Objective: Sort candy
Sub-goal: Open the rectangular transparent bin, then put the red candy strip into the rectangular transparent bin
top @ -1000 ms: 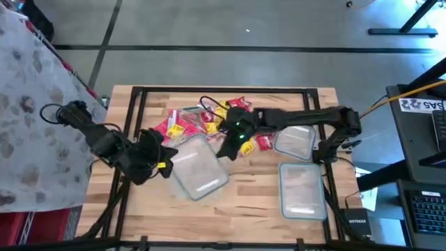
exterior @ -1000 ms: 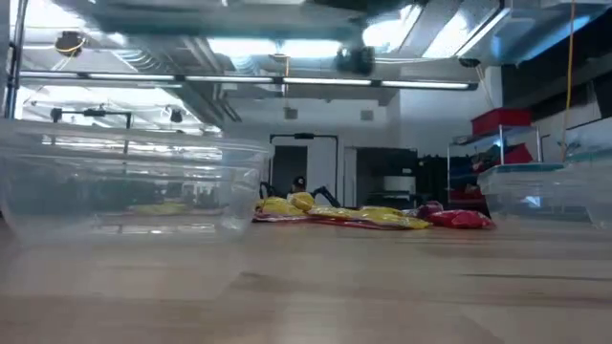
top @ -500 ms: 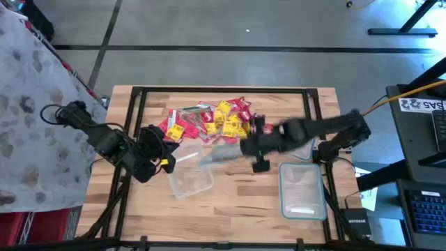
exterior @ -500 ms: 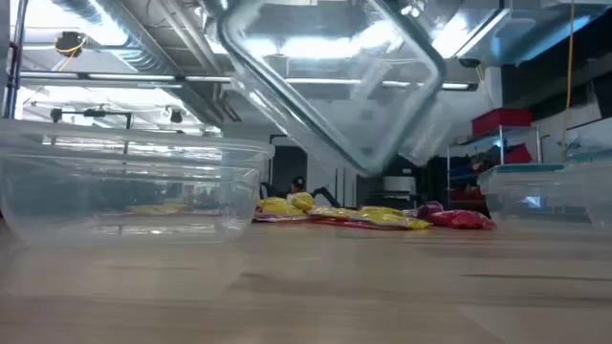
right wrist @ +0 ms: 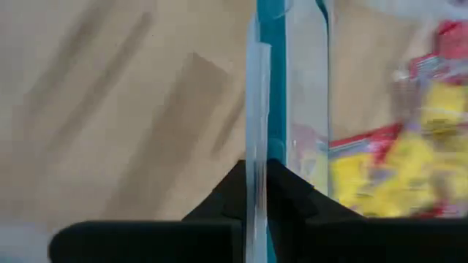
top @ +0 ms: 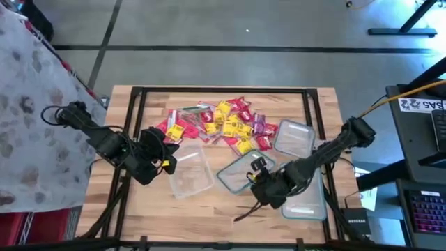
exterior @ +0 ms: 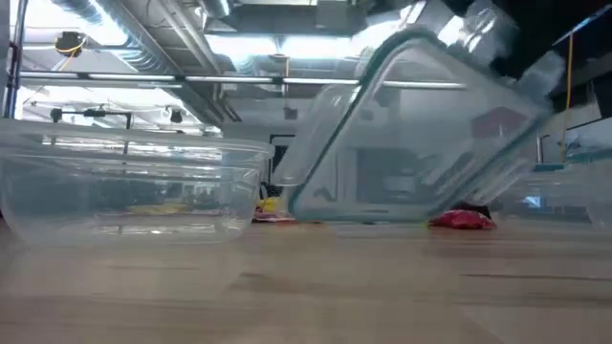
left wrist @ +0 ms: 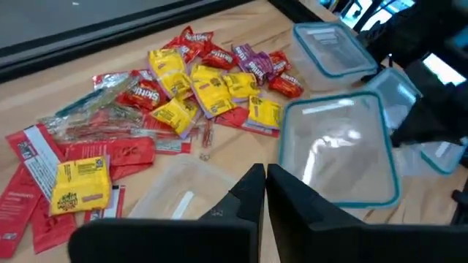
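The candy lies in a heap of red, yellow and purple wrappers on the far middle of the table, and it also shows in the left wrist view. My left gripper is shut beside the left rim of a clear container that stands flat on the wood. My right gripper is shut on a clear lid with a teal rim, which is tilted to the right of the container. My left gripper has its two fingers closed on nothing, beside the near-left rim of the clear container, coming in low from the table's left. The container's base stays flat on the table. My right gripper pinches the teal-rimmed lid, which runs edge-on between its two fingers. It comes from the table's right side. The lid stands steeply tilted, and its low edge is down at the tabletop.
Two more clear containers lie on the right side of the table, one farther back and one near the front, partly under my right arm. A black frame rail runs around the tabletop. Bare wood lies along the near edge.
My right gripper has swung from beside the candy toward the table's near right. It has lifted the teal-rimmed lid off the clear container and brought it down tilted onto the wood. My left gripper has stayed beside the container, which shifted slightly.
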`<action>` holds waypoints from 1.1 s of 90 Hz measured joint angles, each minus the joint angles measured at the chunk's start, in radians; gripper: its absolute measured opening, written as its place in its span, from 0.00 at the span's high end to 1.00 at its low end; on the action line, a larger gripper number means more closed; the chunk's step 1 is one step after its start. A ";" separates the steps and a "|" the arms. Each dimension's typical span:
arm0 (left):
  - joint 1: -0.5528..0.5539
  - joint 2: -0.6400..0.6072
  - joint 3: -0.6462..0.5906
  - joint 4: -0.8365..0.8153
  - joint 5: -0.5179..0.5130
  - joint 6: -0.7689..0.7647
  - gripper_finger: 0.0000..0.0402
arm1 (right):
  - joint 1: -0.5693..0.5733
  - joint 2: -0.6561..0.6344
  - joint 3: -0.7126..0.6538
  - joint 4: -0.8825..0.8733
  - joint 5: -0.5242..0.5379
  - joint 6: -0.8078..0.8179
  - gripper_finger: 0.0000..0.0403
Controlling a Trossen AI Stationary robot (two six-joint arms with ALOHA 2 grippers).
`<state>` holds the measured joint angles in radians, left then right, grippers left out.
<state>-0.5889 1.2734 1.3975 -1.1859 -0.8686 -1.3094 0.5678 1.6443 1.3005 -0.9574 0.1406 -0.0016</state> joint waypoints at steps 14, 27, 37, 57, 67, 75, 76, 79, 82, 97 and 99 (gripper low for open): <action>0.006 0.005 0.000 0.005 0.002 0.001 1.00 | 0.001 0.003 -0.012 0.034 -0.261 0.084 0.90; 0.010 0.007 0.000 0.004 0.003 0.006 1.00 | -0.007 0.010 -0.015 0.026 -0.434 0.150 0.73; 0.010 0.007 0.000 0.003 0.001 0.009 1.00 | -0.041 0.008 0.013 0.002 -0.467 0.217 0.58; 0.002 0.007 0.000 0.018 0.044 0.008 1.00 | -0.151 0.008 0.142 -0.097 -0.475 0.313 0.41; -0.016 0.007 0.000 0.039 0.070 0.037 1.00 | -0.220 0.008 0.210 -0.119 -0.399 0.386 0.40; -0.036 0.007 0.000 0.051 0.077 0.059 1.00 | -0.285 0.008 0.264 -0.174 -0.257 0.448 0.40; -0.039 0.007 0.000 0.050 0.077 0.061 1.00 | -0.295 0.008 0.269 -0.181 -0.241 0.459 0.40; -0.049 0.007 0.000 0.048 0.077 0.071 1.00 | -0.332 0.008 0.283 -0.200 -0.209 0.491 0.40; -0.059 0.007 0.000 0.048 0.077 0.088 1.00 | -0.375 0.009 0.291 -0.216 -0.200 0.529 0.40; -0.099 0.007 0.000 0.044 0.078 0.215 1.00 | -0.595 0.012 0.266 -0.230 -0.180 0.699 0.40; -0.103 0.007 0.000 0.044 0.077 0.236 1.00 | -0.619 0.012 0.258 -0.221 -0.178 0.694 0.40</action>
<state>-0.6917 1.2804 1.3975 -1.1423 -0.7911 -1.0735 -0.0512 1.6562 1.5589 -1.1781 -0.0375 0.6927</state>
